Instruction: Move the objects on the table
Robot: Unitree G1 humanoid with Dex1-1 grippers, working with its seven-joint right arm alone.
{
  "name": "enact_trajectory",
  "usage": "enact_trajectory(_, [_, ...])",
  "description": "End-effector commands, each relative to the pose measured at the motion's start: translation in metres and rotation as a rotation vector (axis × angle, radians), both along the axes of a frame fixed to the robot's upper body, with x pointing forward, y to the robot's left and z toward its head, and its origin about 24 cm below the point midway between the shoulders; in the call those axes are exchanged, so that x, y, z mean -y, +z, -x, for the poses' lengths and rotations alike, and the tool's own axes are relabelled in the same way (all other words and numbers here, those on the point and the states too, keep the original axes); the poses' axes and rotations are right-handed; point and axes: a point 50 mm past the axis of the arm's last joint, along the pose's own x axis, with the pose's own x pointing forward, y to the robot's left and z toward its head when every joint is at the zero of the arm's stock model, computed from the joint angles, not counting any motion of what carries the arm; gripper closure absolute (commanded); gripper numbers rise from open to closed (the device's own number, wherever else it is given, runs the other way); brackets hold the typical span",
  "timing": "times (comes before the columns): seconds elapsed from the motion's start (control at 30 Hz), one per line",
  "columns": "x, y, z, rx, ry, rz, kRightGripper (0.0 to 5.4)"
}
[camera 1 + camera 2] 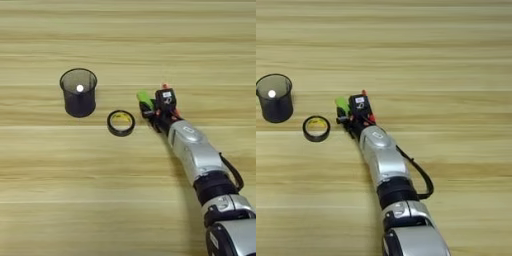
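The robot's right end effector [156, 109] reaches the red marker beside the tape ring [121, 123] on the tabletop [128, 45], finger state unclear; a secure grasp seemingly comes next.

The cup [78, 93] stands on the table [128, 35] left of frame centre, with a ball [80, 88] inside it. The tape ring [121, 123] lies flat, lower right of the cup and apart from it. The red marker is right of the ring, just above centre. The gripper [156, 107] sits at the marker, partly over it. The arm [200, 160] runs from there to the lower right corner.
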Motion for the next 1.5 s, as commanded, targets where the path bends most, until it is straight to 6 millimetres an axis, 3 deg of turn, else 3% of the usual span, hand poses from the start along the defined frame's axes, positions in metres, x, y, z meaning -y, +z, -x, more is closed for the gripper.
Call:
enact_trajectory(0.03, [0.000, 0.037, -0.016, 0.171, -0.013, -0.001, 3.99])
enact_trajectory(0.47, [0.021, 0.061, -0.023, 0.273, -0.103, -0.021, 3.99])
enact_trajectory(0.67, [0.051, 0.073, -0.028, 0.308, -0.225, -0.011, 3.99])
enact_trajectory(1.13, [0.086, 0.063, -0.031, 0.236, -0.365, 0.056, 3.99])
enact_trajectory(1.5, [0.095, 0.049, -0.034, 0.158, -0.397, 0.122, 3.99])
